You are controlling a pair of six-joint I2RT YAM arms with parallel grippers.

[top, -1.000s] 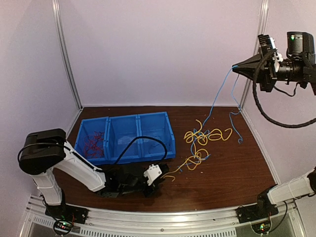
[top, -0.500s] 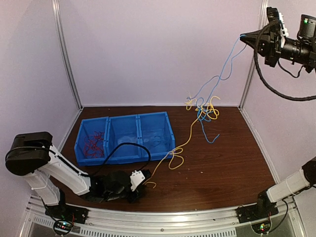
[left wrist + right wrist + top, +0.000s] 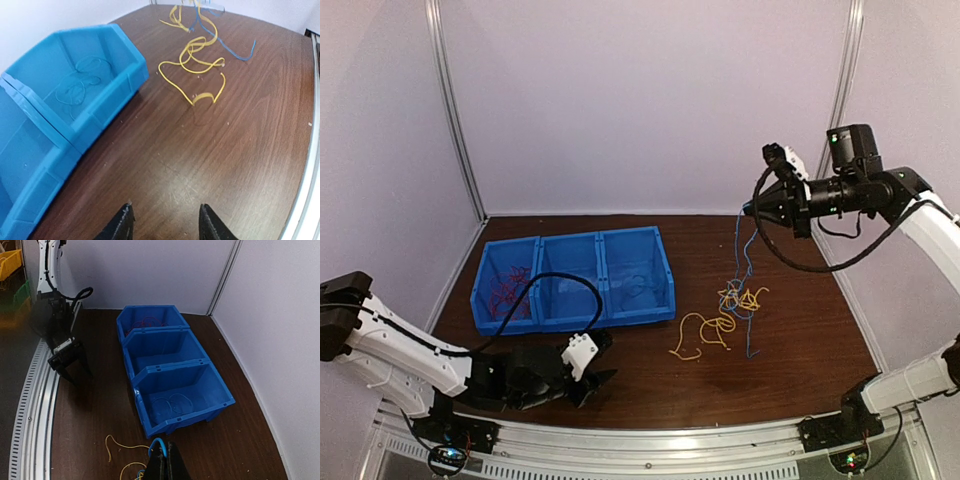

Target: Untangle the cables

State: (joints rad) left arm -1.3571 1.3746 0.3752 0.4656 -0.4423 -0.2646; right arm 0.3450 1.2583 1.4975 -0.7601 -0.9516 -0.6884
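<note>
Red curly cables (image 3: 505, 292) lie in the left compartment of the blue plastic three-compartment bin (image 3: 570, 262). In front of it, the left gripper (image 3: 603, 362) sits low over the brown table (image 3: 820, 340), jaws parted, empty. Right of the bin, yellow-orange and light blue cables (image 3: 720, 322) rest in a loose tangle. The raised right gripper (image 3: 748, 210) clamps one light blue strand (image 3: 157, 440).

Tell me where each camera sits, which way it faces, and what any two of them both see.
Top external: high behind the robot, looking down at the table; left gripper low, right gripper raised.
Left wrist: low over the table, facing the yellow cable; its open jaws at the bottom.
Right wrist: high, looking down at the blue bins; its jaws pinch the light blue cable.
Shared: all three see the bins.
</note>
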